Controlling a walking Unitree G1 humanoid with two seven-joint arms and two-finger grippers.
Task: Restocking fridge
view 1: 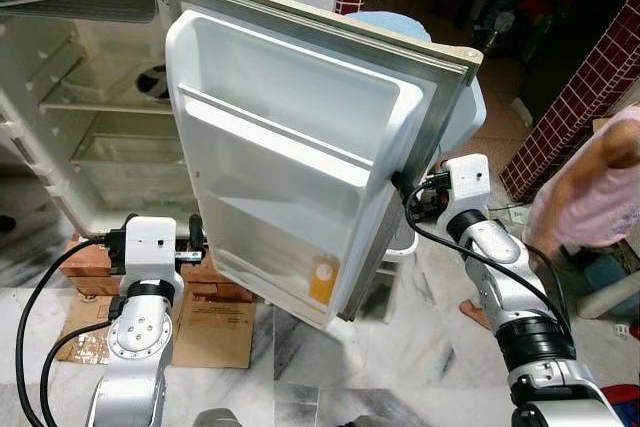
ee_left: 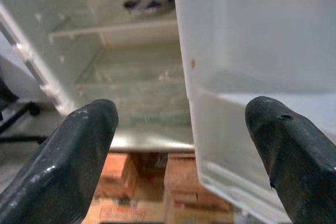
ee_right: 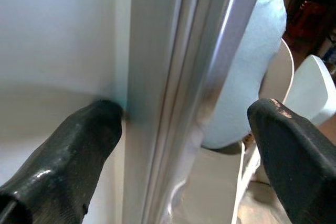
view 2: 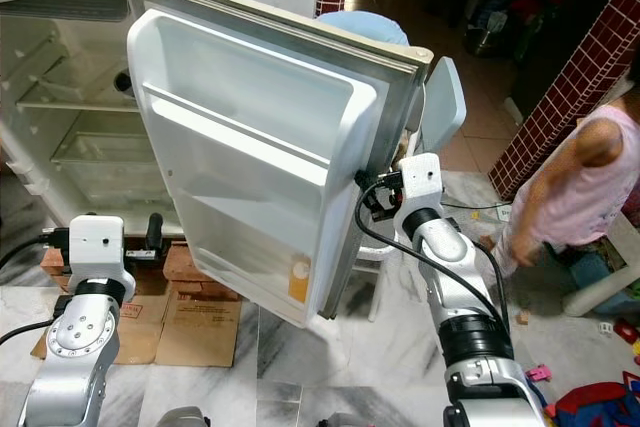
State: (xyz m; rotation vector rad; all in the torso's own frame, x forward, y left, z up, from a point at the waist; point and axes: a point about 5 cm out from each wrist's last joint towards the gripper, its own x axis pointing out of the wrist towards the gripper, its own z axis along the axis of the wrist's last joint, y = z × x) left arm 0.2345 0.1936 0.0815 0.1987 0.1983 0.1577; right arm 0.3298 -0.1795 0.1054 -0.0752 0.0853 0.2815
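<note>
The white fridge [view 1: 100, 117] stands open, its glass shelves bare but for one package. Its door [view 1: 290, 157] is swung far out toward me, with empty door shelves and an orange sticker [view 1: 322, 280] low on the liner. My right gripper [view 1: 408, 197] is at the door's free edge. In the right wrist view it [ee_right: 184, 145] is open and straddles that metal edge [ee_right: 173, 77]: one finger [ee_right: 79, 140] touches the inner liner, the other is apart on the outer side. My left gripper [ee_left: 181, 145] is open and holds nothing, low before the cabinet by the door's hinge side [view 1: 195, 237].
A person in a pink shirt [view 1: 590, 197] stands at the right. A white plastic chair [view 2: 445, 107] with a blue cloth [view 1: 390, 22] sits behind the door. Bricks [view 1: 85, 257] prop up the fridge, cardboard [view 1: 215, 322] lies on the marble floor, and a red tiled wall [view 1: 580, 87] is far right.
</note>
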